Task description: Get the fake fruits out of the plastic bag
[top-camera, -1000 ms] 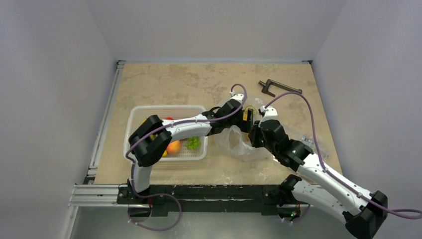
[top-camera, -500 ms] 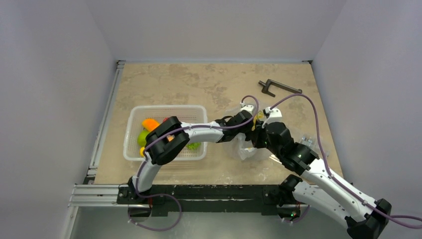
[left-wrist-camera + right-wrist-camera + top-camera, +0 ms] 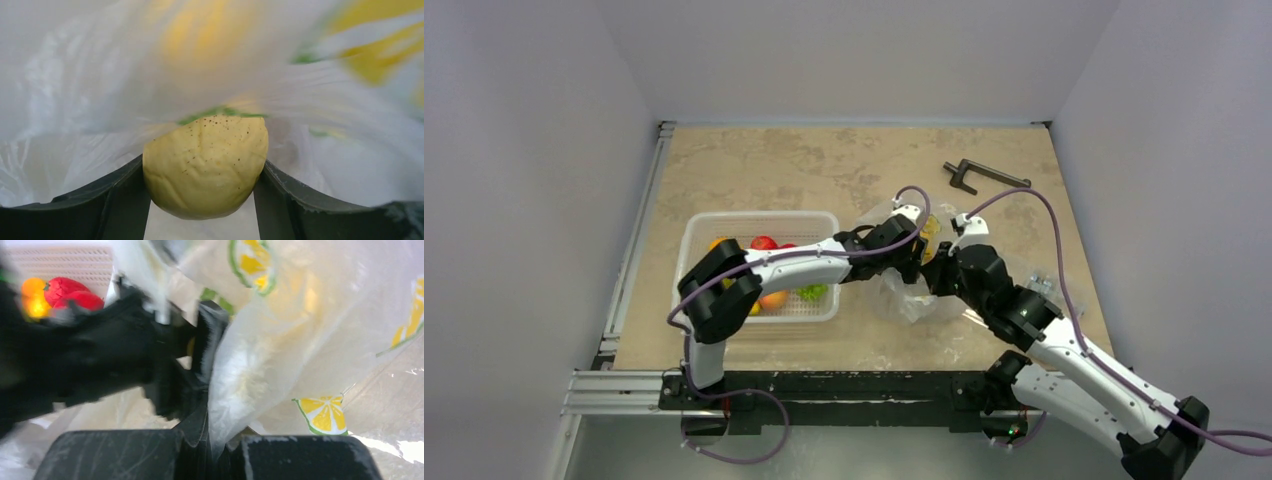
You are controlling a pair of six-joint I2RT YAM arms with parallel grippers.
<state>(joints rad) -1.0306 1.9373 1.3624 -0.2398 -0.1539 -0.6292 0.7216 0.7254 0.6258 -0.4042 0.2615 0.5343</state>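
The left arm (image 3: 789, 263) bends sharply at its elbow and stretches out to the right, and the left gripper (image 3: 914, 252) has its two dark fingers (image 3: 120, 200) pressed against either side of a yellow pear (image 3: 205, 170). The right arm (image 3: 1064, 345) reaches up and leftward from its base, with the right gripper (image 3: 936, 278) just beside the left one, its jaws drawn together on a fold of the plastic bag (image 3: 310, 330)

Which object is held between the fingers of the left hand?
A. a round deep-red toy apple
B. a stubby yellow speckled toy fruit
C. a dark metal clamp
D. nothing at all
B: the left wrist view shows the stubby yellow speckled toy fruit squeezed between the dark fingers of the left hand, under the crinkly clear lemon-printed plastic bag.
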